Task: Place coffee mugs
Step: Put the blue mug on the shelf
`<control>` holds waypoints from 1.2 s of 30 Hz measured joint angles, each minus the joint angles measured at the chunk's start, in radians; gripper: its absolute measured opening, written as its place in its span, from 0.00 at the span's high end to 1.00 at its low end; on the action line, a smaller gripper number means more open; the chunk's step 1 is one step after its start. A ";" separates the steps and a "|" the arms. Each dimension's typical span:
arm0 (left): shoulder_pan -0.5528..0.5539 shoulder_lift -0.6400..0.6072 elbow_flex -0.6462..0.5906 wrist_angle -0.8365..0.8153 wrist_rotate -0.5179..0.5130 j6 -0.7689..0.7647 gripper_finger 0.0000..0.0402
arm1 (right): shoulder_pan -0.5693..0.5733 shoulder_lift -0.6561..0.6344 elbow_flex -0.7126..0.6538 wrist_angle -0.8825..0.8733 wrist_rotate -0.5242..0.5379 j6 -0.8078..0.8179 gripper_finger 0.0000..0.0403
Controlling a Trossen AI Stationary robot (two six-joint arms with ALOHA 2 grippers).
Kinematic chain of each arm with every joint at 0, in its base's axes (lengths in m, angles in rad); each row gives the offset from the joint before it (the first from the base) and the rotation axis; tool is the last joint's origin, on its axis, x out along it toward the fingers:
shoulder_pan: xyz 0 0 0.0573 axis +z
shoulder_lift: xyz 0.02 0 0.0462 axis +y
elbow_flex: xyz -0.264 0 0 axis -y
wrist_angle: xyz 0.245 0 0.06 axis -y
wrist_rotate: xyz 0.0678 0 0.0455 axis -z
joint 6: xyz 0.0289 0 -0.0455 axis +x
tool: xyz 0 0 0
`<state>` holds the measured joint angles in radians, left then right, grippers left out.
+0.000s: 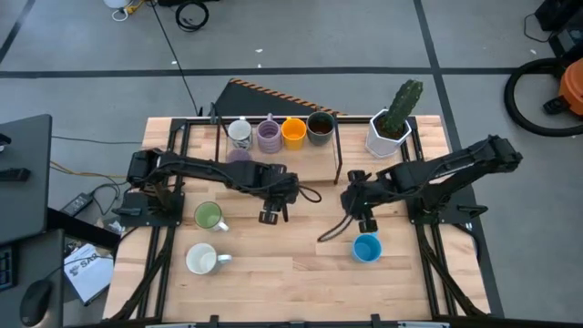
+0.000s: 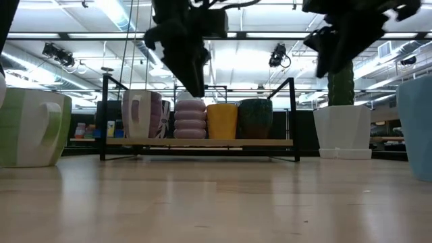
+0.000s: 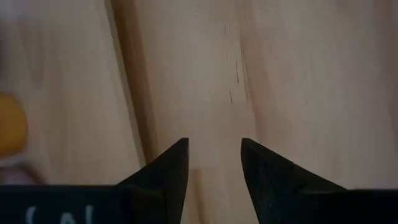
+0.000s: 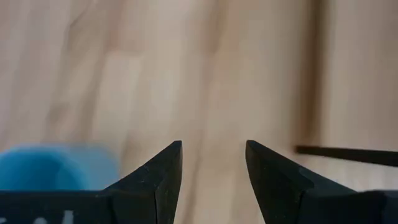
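Five mugs stand on the rack shelf (image 1: pixel 273 150) at the back: a white patterned mug (image 1: pixel 240 133), two purple mugs (image 1: pixel 269 136), an orange mug (image 1: pixel 293 133) and a dark mug (image 1: pixel 320 128). A green mug (image 1: pixel 209 216), a white mug (image 1: pixel 202 260) and a blue mug (image 1: pixel 366 247) stand on the table. My left gripper (image 1: pixel 271 215) is open and empty over bare wood right of the green mug. My right gripper (image 1: pixel 364 223) is open and empty just behind the blue mug, which shows in the right wrist view (image 4: pixel 53 167).
A white faceted cactus pot (image 1: pixel 390 134) stands at the back right beside the rack. The rack's black frame (image 1: pixel 338 155) rises at both ends of the shelf. A thin dark cable (image 1: pixel 332 230) hangs from my right gripper. Bare wood lies along the near edge.
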<state>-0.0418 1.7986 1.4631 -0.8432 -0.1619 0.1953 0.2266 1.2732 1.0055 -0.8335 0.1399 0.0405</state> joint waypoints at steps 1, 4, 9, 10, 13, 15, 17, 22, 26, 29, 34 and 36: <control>0.000 -0.002 -0.024 0.034 0.000 0.003 0.62 | 0.008 0.015 0.016 -0.028 -0.025 -0.013 0.55; 0.000 -0.011 -0.094 0.107 0.014 0.010 0.62 | 0.025 0.060 0.055 -0.068 -0.104 -0.008 0.55; -0.001 -0.011 -0.150 0.171 0.060 0.010 0.62 | 0.065 0.156 0.136 -0.197 -0.176 0.069 0.55; -0.003 -0.011 -0.150 0.171 0.061 0.006 0.62 | 0.080 0.174 0.154 -0.221 -0.177 0.081 0.55; -0.011 -0.014 -0.150 0.169 0.062 -0.005 0.62 | 0.123 0.228 0.199 -0.287 -0.178 0.095 0.55; -0.014 -0.020 -0.150 0.165 0.062 -0.022 0.62 | 0.149 0.255 0.218 -0.300 -0.179 0.092 0.55; -0.015 -0.021 -0.150 0.158 0.063 -0.052 0.62 | 0.173 0.280 0.235 -0.303 -0.196 0.094 0.55; -0.019 -0.023 -0.142 0.117 0.063 -0.154 0.62 | 0.223 0.322 0.275 -0.330 -0.247 0.165 0.55; -0.050 -0.036 -0.110 0.091 0.062 -0.217 0.62 | 0.274 0.330 0.284 -0.332 -0.249 0.215 0.56; -0.083 -0.038 -0.091 0.090 0.085 -0.267 0.62 | 0.307 0.329 0.284 -0.338 -0.241 0.252 0.58; -0.128 -0.037 -0.074 0.084 0.116 -0.330 0.62 | 0.357 0.329 0.284 -0.324 -0.239 0.273 0.60; -0.142 -0.036 -0.066 0.083 0.115 -0.362 0.62 | 0.367 0.329 0.284 -0.362 -0.238 0.308 0.60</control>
<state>-0.1839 1.7626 1.3972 -0.7602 -0.0465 -0.1670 0.5938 1.6021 1.2900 -1.1952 -0.0984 0.3487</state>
